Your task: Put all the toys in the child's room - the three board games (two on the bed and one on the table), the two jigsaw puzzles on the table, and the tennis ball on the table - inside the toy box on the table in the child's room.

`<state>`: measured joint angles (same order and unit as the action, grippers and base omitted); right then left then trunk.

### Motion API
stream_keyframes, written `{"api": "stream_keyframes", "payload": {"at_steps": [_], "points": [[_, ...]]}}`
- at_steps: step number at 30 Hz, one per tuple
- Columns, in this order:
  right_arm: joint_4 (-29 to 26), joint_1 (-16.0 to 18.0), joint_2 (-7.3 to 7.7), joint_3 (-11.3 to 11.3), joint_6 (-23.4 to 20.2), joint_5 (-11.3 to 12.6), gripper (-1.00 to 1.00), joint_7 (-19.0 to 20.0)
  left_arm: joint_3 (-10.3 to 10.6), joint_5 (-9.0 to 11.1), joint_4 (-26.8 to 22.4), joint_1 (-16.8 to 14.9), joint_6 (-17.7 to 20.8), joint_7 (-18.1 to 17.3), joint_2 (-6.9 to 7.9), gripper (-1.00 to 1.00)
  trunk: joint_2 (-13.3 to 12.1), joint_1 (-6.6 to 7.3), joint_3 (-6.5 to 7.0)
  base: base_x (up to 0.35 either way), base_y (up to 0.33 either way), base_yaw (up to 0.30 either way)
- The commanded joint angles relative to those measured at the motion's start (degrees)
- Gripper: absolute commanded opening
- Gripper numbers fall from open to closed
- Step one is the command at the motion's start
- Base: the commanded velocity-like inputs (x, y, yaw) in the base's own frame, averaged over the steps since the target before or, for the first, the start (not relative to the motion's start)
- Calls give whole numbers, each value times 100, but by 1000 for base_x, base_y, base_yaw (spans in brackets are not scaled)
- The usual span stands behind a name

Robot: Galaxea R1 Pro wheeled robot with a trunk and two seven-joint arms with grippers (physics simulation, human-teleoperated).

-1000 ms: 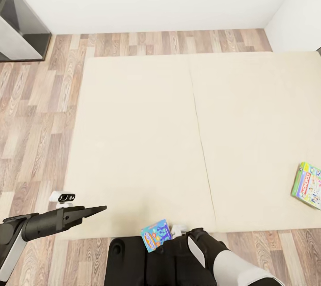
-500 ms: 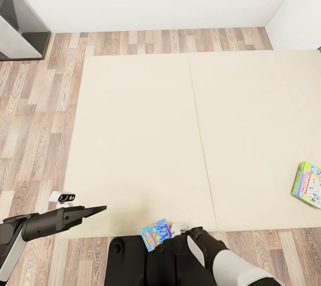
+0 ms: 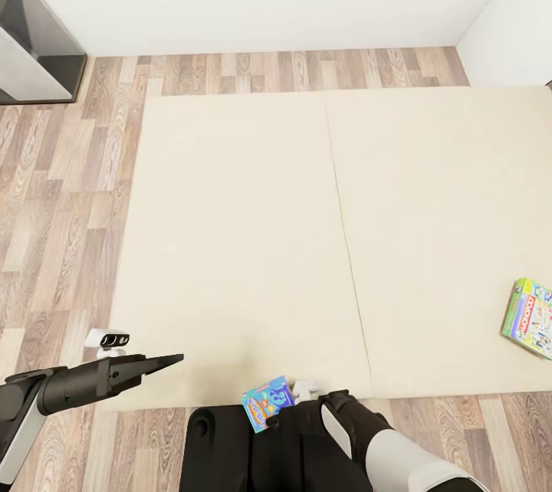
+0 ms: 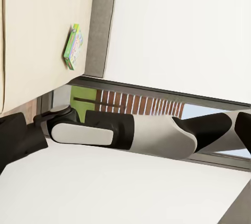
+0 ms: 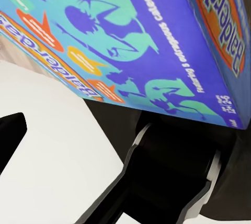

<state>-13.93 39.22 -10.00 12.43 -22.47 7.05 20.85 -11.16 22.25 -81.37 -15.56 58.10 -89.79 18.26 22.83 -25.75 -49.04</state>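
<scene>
While right pincer (image 3: 300, 394) clamps glossy blue board game (image 3: 269, 403), left pincer (image 3: 172, 359) spread wide.

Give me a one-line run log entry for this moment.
right gripper: shut on blue board game, held over the robot's base | left gripper: empty, open | green board game: lying on bed

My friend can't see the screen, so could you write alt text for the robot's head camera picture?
Seen from above, a blue board game box is held in the right gripper at the near edge of a wide cream bed. A green board game box lies on the bed's right side.
</scene>
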Motion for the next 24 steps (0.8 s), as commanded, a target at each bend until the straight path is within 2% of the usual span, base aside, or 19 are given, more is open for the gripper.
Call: {"api": "stream_keyframes", "payload": {"at_steps": [1, 24], "points": [[-4, 4, 0, 22, -30, 59, 100, -11, 0, -1, -2, 0, 61, -21, 4, 100, 9, -3, -6, 0, 0, 0], [-32, 6, 0, 15, -19, 68, 100, 89, -16, -1, -2, 0, 61, -21, 11, 100, 9, -3, -6, 0, 0, 0]]}}
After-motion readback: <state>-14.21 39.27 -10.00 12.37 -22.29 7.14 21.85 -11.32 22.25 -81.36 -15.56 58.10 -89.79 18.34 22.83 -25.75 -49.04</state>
